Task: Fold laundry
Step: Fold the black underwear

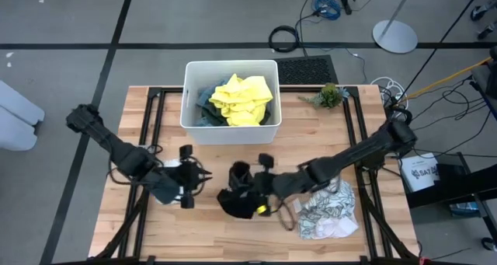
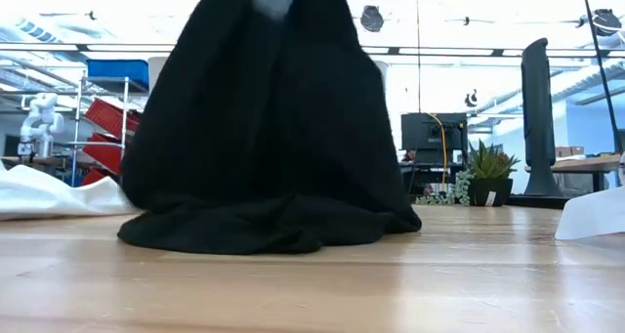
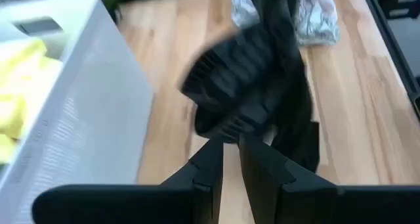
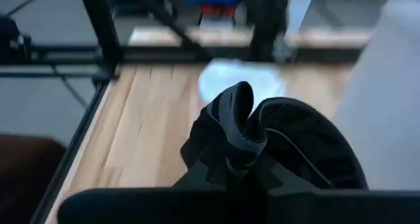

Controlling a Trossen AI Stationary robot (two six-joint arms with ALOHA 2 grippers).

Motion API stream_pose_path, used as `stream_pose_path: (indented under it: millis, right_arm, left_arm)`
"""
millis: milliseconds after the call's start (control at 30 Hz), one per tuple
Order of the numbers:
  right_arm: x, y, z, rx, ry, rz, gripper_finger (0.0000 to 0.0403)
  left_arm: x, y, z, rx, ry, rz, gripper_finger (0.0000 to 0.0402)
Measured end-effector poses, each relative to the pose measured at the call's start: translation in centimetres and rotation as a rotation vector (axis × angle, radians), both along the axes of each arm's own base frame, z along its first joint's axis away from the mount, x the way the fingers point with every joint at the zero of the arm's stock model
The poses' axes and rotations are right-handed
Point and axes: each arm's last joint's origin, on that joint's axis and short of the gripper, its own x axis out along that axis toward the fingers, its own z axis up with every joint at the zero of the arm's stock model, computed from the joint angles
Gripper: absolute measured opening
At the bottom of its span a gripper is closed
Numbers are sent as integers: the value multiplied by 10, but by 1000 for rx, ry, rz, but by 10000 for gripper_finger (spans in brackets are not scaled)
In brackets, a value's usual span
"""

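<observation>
A black garment [image 1: 239, 193] is at the table's middle, near the front. In the low view it hangs down from above as a wide dark drape [image 2: 264, 128]. My right gripper [image 1: 250, 186] reaches in from the right and is shut on it. My left gripper [image 1: 200, 176] stands a little to the left of the garment, clear of it. In its wrist view its fingers [image 3: 231, 142] are open by a narrow gap, with bare wood showing between them. A grey-white cloth with a dark line pattern [image 1: 330, 210] lies crumpled on the table at the near right. My right gripper pinches a bunched fold of the black garment [image 4: 239, 135] between its fingers; the cloth itself covers the fingertips. The fingers come from the table's right, slanting down. The garment hangs below the hold, with its lower part heaped on the table [image 2: 264, 230].
A white tub [image 1: 190, 102] stands at the far middle, holding a yellow cloth [image 1: 242, 99] and darker cloths. A small plant [image 1: 330, 95] is at the far right. Black frame rails run along the table's left and right sides.
</observation>
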Motion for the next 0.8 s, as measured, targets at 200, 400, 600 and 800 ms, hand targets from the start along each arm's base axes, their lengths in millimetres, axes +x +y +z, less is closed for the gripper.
stream_pose_path:
  millis: [200, 400, 600, 800]
  right_arm:
    - [-42, -27, 75, -154, -192, 29, 1]
    - [-95, -60, 131, -303, -281, 21, 0]
    - [-91, -57, 111, -259, -114, 1, 0]
    - [-34, -25, 30, -198, 163, 51, 0]
  left_arm:
    - [-20, -2, -2, 53, -67, 5, 61]
    - [-27, 1, -18, 53, -47, 31, 61]
    - [-30, 4, -14, 24, -78, 36, 61]
    - [-31, 4, -8, -16, -120, 34, 61]
